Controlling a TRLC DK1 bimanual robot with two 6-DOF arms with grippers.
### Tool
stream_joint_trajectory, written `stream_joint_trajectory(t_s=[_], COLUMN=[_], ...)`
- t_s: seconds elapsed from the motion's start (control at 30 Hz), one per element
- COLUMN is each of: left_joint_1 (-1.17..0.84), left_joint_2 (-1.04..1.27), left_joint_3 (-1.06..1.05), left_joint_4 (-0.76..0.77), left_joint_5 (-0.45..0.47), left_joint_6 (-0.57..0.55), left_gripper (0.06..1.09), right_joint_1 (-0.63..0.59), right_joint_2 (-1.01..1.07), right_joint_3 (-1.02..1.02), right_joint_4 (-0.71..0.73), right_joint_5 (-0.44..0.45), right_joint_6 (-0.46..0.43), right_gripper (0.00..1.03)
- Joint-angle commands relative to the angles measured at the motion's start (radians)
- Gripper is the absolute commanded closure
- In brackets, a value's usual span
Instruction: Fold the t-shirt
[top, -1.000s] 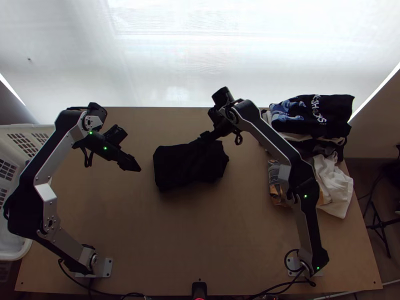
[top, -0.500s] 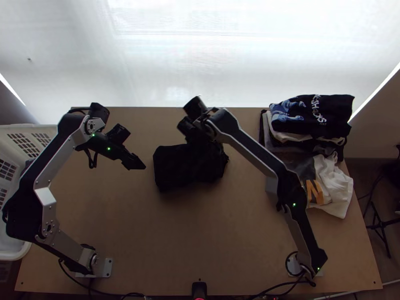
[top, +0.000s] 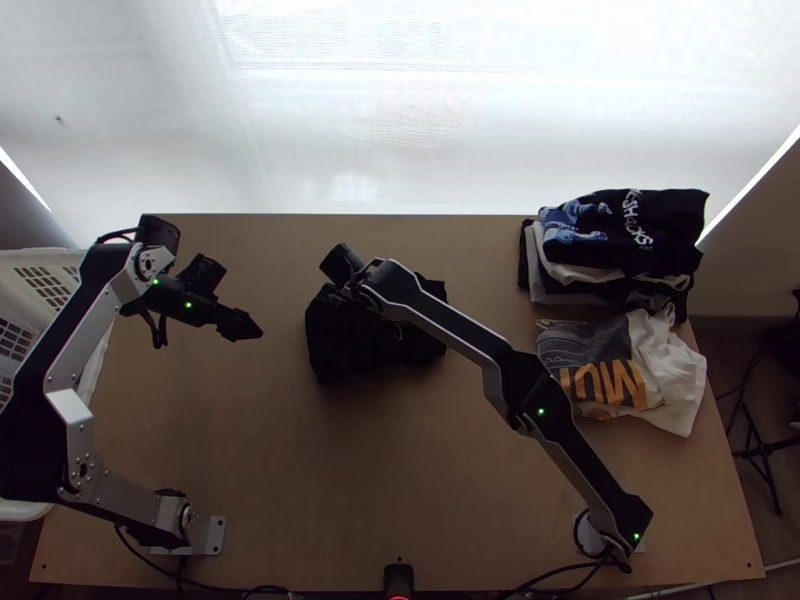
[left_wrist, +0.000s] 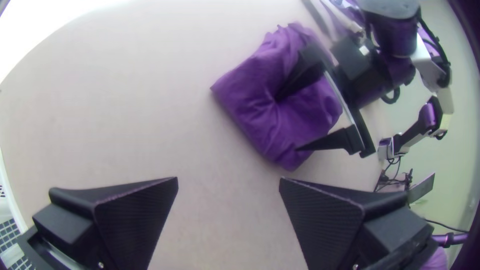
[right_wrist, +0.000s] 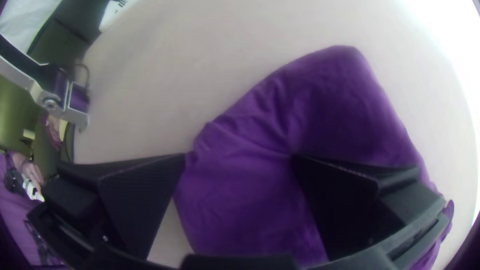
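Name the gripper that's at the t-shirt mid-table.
The right gripper: its open fingers are spread over the t-shirt, one at its middle, the other near its edge. The left gripper is off beside it, also open.

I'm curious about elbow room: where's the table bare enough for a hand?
Bare table lies between the dark t-shirt and near edge, and between t-shirt and folded clothes. Crowded: the t-shirt, under the right gripper, and the right side, with those clothes and a printed shirt.
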Motion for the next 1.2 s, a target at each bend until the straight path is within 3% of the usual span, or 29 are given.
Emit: stream_joint_trajectory(t_s=[0.0, 0.1, 0.3, 0.37, 0.5, 0.57, 0.73, 1.0, 1.17], left_joint_1=[0.024, 0.009, -0.065, -0.097, -0.152, -0.177, -0.226, -0.243, -0.244], left_joint_2=[-0.050, -0.046, 0.017, 0.037, 0.060, 0.059, 0.011, -0.040, -0.035], left_joint_3=[-0.099, -0.134, -0.154, -0.159, -0.159, -0.150, -0.105, -0.058, -0.047], left_joint_4=[0.014, 0.009, -0.012, -0.009, 0.018, 0.026, 0.024, 0.004, -0.002], left_joint_5=[-0.011, -0.008, 0.117, 0.147, 0.191, 0.188, 0.180, 0.147, 0.117], left_joint_6=[-0.001, -0.001, -0.029, -0.041, -0.080, -0.086, -0.093, -0.089, -0.092], left_gripper=[0.10, 0.10, 0.10, 0.10, 0.10, 0.10, 0.10, 0.10, 0.10], right_joint_1=[-0.024, -0.024, -0.062, -0.111, -0.263, -0.358, -0.564, -0.700, -0.698], right_joint_2=[0.099, 0.021, -0.224, -0.297, -0.421, -0.448, -0.419, -0.261, -0.203], right_joint_3=[0.001, -0.007, -0.041, -0.091, -0.315, -0.406, -0.472, -0.461, -0.502], right_joint_4=[0.009, -0.016, -0.016, -0.022, -0.026, -0.026, -0.026, -0.014, -0.012], right_joint_5=[-0.018, -0.018, -0.017, -0.023, -0.066, -0.159, -0.357, -0.419, -0.475], right_joint_6=[0.020, 0.020, 0.092, 0.154, 0.191, 0.209, 0.240, 0.209, 0.184], right_gripper=[0.04, 0.04, 0.04, 0.04, 0.04, 0.04, 0.04, 0.04, 0.04])
